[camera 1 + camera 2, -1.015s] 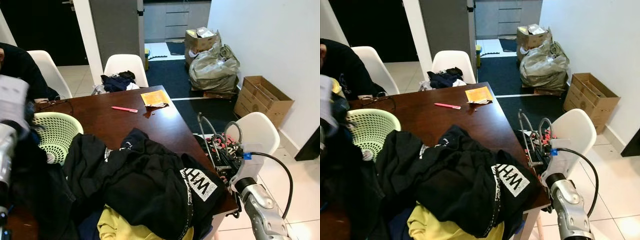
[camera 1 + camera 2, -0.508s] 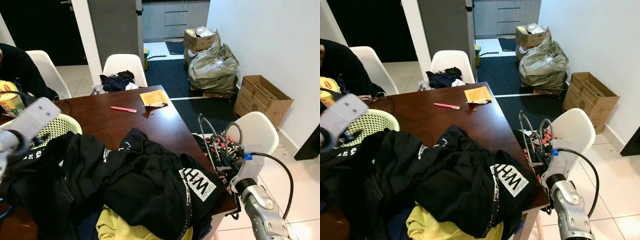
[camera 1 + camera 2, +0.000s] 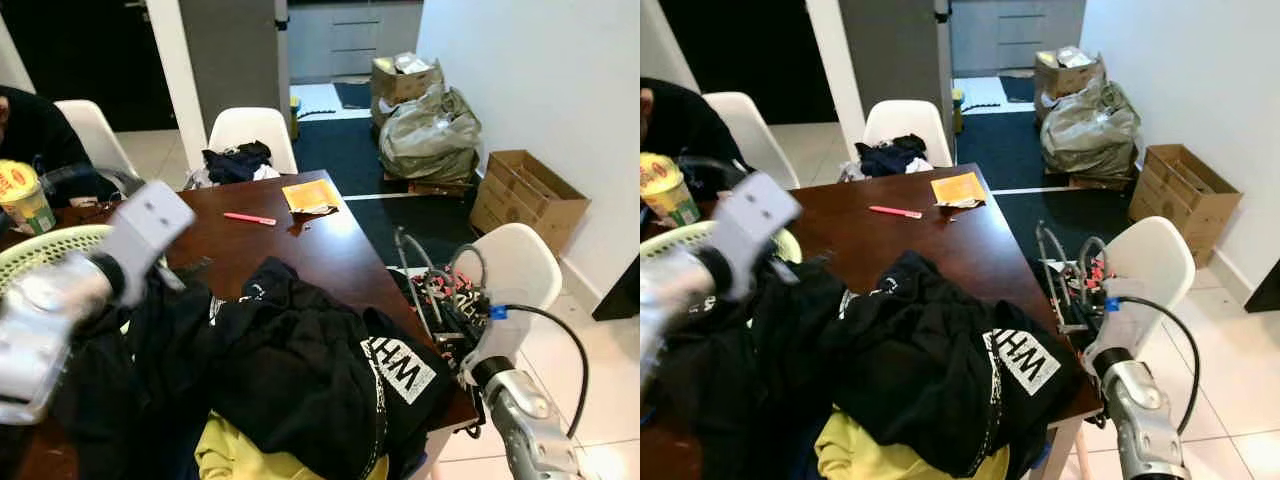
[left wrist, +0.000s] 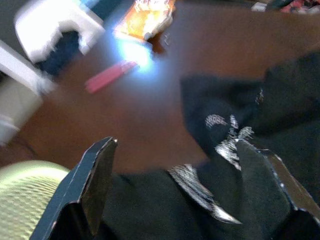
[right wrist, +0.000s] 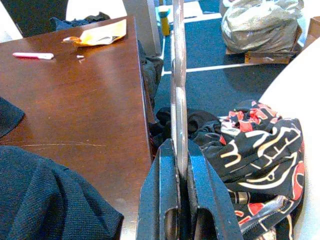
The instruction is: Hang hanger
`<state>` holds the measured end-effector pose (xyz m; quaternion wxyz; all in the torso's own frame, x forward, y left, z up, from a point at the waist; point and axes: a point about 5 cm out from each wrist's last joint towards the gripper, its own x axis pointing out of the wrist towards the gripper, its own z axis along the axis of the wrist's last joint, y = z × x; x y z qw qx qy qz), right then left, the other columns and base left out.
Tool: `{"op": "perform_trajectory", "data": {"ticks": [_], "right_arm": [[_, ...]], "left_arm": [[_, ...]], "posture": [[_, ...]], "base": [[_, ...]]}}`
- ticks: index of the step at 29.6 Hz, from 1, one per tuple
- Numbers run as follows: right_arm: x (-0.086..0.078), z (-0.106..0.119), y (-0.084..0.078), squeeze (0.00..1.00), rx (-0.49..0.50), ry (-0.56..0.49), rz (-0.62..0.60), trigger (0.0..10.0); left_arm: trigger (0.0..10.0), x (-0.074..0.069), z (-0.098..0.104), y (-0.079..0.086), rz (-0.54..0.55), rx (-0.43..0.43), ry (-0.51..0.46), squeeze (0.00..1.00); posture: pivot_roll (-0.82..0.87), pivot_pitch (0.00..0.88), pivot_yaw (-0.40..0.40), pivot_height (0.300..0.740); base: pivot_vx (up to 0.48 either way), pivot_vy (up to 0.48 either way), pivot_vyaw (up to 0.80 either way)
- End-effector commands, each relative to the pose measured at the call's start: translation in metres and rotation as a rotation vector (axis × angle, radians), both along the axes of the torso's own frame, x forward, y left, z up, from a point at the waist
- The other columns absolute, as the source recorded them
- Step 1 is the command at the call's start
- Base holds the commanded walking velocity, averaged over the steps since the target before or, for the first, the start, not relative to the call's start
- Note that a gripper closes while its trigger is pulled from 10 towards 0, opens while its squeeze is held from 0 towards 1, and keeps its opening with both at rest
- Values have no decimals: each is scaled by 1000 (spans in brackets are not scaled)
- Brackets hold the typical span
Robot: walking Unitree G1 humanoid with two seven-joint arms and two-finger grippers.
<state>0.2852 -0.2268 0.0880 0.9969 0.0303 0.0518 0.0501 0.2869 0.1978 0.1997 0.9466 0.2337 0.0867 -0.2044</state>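
Pinching a grey hanger [image 5: 178, 90] flat between its fingers, right hand [image 5: 179, 165]; left hand [image 4: 175, 165] wide open above black clothes [image 3: 300, 370].

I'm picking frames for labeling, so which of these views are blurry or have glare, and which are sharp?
Left wrist view: motion-blurred, with a bright glare patch on the table near the pink pen. Eye views: the left arm is smeared, the rest is fairly clear. Right wrist view: sharp, right gripper clamping the hanger.
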Motion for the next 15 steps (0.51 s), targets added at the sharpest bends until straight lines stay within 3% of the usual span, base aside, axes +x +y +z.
{"op": "perform_trajectory", "data": {"ticks": [1,3,4,5,6,7,8,9,10,11,13,15], "right_arm": [[0,0,3,0,12,2,14,10000],[0,0,3,0,12,2,14,10000],[0,0,3,0,12,3,14,10000],[0,0,3,0,12,3,14,10000],[0,0,2,0,11,5,16,10000],[0,0,2,0,11,5,16,10000],[1,0,2,0,12,8,18,10000],[1,0,2,0,12,8,18,10000],[1,0,2,0,12,10,20,10000],[1,0,2,0,12,10,20,10000],[2,-1,2,0,13,13,23,10000],[2,-1,2,0,13,13,23,10000]], "left_arm": [[10000,-2,-9,4,53,-1,50,0],[10000,-2,-9,4,53,-1,50,0],[10000,-6,-22,2,114,-23,108,0],[10000,-6,-22,2,114,-23,108,0],[10000,-9,-28,8,225,15,124,0],[10000,-9,-28,8,225,15,124,0],[10000,-12,-28,16,334,74,106,0],[10000,-12,-28,16,334,74,106,0],[10000,-14,-24,22,422,101,70,0],[10000,-14,-24,22,422,101,70,0],[10000,-15,-18,26,520,104,0,0],[10000,-15,-18,26,520,104,0,0]], "posture": [[-4,14,24,740],[-4,14,24,740],[-3,15,24,740],[-3,15,24,740],[-1,12,23,740],[-1,12,23,740],[6,12,24,740],[6,12,24,740],[8,8,24,740],[8,8,24,740],[11,5,23,740],[11,5,23,740]], "base": [[0,0,0],[0,0,0],[0,0,0],[0,0,0],[0,0,0],[0,0,0],[0,0,0],[0,0,0],[0,0,0],[0,0,0],[0,0,0],[0,0,0]]}}
